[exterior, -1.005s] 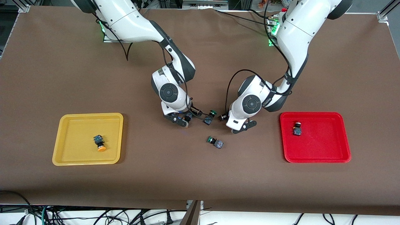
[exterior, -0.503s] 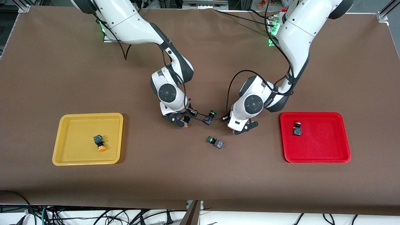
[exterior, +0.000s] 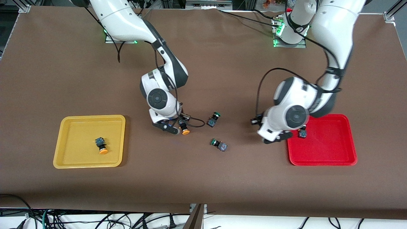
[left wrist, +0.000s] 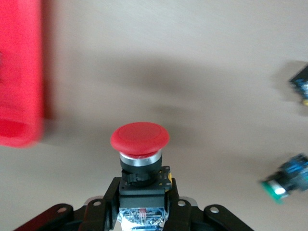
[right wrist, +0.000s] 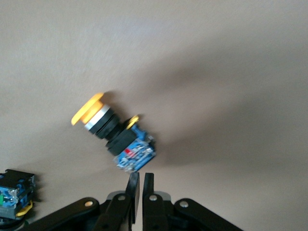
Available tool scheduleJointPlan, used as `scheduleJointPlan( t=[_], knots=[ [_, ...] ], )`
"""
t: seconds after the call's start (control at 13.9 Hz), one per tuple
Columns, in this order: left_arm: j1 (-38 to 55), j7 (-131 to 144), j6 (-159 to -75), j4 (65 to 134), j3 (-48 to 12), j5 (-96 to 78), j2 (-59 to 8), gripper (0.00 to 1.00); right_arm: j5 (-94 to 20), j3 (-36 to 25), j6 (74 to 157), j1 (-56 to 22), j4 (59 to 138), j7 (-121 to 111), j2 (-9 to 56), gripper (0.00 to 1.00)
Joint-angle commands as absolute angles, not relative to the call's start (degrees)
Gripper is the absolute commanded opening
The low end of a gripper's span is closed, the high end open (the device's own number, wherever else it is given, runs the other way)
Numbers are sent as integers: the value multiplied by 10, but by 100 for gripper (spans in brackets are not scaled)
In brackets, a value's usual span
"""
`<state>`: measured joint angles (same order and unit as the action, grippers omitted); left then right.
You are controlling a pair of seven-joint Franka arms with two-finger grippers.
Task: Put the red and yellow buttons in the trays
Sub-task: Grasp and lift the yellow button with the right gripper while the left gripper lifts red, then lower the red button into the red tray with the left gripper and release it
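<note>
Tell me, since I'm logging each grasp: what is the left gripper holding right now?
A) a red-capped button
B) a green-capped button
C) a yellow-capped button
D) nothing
A: the left wrist view shows the left gripper clamped on the black body of a red-capped button, with the red tray close by.

No text, label, brand, number or sign can be read anywhere in these views: none on the buttons, the trays, the arms or the counter. Any markings on the arm housings are too small and blurred to make out.
</note>
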<state>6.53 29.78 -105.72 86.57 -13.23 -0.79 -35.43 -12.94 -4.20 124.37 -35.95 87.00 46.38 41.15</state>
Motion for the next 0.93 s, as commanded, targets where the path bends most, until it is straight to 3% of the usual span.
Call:
scheduleJointPlan(
  t=[0.0,0.07,0.22,0.79,0.86],
  knots=[
    [25,163,-1014,862,-131,65,-342,6,-130,-43,1232,-366,877,452,402,66],
    [9,127,-1013,862,-131,85,-342,6,-127,-43,1233,-366,876,445,402,85],
    [-20,56,-1018,861,-127,118,-350,6,-109,-41,1244,-369,875,413,406,92],
    [-116,-212,-1138,870,-127,219,-411,10,-75,-41,1348,-380,876,367,451,92],
    [-132,-222,-1144,871,-129,217,-424,13,-75,-41,1352,-380,876,367,452,87]
  ],
)
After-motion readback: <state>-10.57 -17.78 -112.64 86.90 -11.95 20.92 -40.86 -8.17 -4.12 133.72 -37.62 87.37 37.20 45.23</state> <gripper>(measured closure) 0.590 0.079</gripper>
